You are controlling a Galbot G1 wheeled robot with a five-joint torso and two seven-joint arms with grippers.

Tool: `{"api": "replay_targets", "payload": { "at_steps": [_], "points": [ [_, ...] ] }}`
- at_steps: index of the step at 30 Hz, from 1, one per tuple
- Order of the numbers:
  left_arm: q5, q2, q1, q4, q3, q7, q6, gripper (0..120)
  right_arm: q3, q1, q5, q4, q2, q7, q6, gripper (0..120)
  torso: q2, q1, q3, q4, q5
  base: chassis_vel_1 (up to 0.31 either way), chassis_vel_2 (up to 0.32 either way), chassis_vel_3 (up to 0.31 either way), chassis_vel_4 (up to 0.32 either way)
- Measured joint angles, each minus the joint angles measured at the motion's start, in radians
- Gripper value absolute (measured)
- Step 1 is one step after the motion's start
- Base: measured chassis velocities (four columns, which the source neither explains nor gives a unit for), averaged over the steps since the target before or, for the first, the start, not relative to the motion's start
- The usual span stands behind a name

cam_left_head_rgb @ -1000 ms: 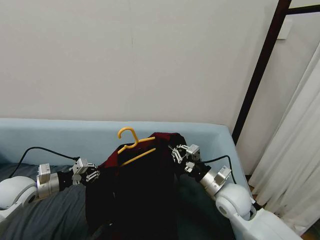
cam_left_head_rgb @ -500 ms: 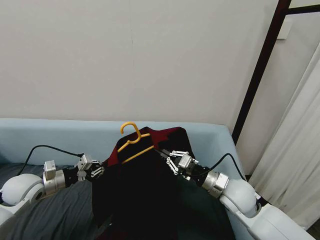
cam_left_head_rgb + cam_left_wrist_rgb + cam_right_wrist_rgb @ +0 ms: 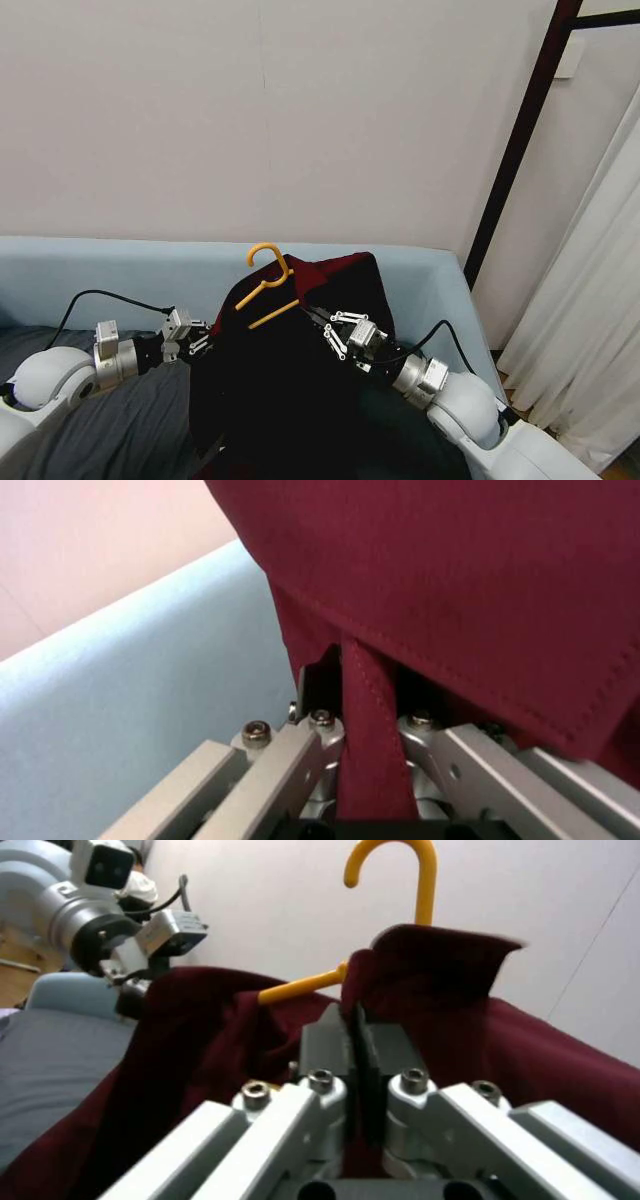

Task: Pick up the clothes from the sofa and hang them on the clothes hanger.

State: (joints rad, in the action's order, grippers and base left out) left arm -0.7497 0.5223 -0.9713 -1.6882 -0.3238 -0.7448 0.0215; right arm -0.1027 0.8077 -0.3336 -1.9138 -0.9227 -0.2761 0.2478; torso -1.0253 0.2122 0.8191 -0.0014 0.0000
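A dark red garment (image 3: 290, 380) hangs on a yellow hanger (image 3: 268, 262) above the sofa, held up between my two arms. My left gripper (image 3: 197, 342) is at the garment's left edge. In the left wrist view it (image 3: 365, 720) is shut on a folded seam of the red cloth (image 3: 450, 577). My right gripper (image 3: 322, 325) is just below the hanger's bar. In the right wrist view it (image 3: 358, 1042) is shut on a thin edge of the garment (image 3: 450, 1012) under the yellow hook (image 3: 400, 870). The left gripper (image 3: 135, 982) shows beyond, at the cloth's far side.
The light-blue sofa back (image 3: 120, 265) runs behind the garment, with a grey seat cushion (image 3: 110, 425) below my left arm. A dark slanted pole (image 3: 515, 150) stands at the right against the wall, and a white curtain (image 3: 590, 330) hangs farther right.
My right gripper has moved left and a little lower, closer under the hanger. My left gripper has edged right. The hanger and garment have shifted slightly up and right.
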Motion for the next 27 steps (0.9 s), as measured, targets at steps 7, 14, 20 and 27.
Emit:
{"api": "replay_targets", "payload": {
  "at_steps": [7,14,20,27],
  "points": [
    [0.013,-0.009,0.039,0.046,0.019,-0.02,0.0,1,0.01,0.056,0.012,-0.008,0.031,-0.064,0.025,32,0.0,0.0,0.0,0.0,0.0,0.0,0.0,0.0,0.0],
    [0.013,-0.011,0.072,0.071,0.035,-0.032,0.0,1,-0.011,0.115,0.039,-0.019,0.055,-0.051,-0.001,55,0.0,0.0,0.0,-0.0001,0.0,0.0,0.0,0.0,0.0],
    [0.027,-0.02,0.088,0.127,0.035,-0.086,0.017,1,0.057,0.094,-0.143,-0.082,0.101,0.001,-0.056,77,0.0,0.0,0.0,0.0,0.0,0.0,0.0,0.0,0.0],
    [0.028,-0.018,0.135,0.208,0.044,-0.251,0.043,1,0.064,-0.01,-0.383,-0.123,0.215,-0.033,-0.132,98,0.0,0.0,0.0,0.0,-0.0002,0.0,0.0,0.0,0.0]
  ]
}}
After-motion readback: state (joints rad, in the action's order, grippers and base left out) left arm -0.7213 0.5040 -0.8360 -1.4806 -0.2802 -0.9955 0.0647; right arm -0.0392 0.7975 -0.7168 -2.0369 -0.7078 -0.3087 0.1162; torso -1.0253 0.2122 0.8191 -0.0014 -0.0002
